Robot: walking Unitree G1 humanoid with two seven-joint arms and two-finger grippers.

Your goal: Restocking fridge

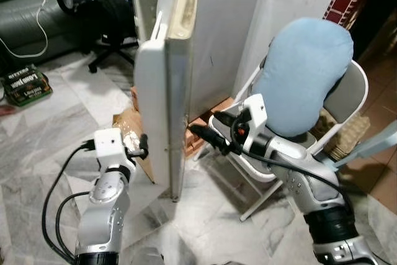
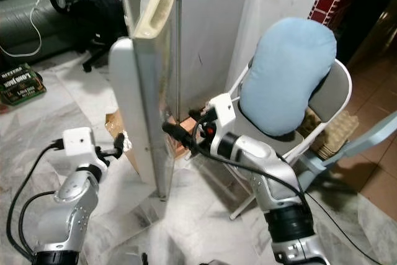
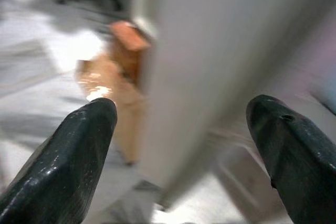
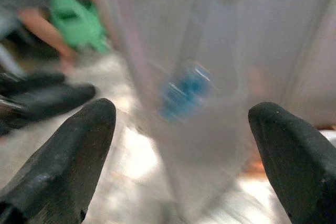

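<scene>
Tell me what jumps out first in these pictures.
The white fridge door stands edge-on in the middle, with the right gripper reaching at its edge and the left gripper on its other side, both open. To the right, a big pale blue cushion leans on a folding chair.

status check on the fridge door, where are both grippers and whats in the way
Left gripper open, at the outer face of the fridge door. Right gripper open, at the door's inner edge. Folding chair with blue cushion close behind the right arm.
</scene>
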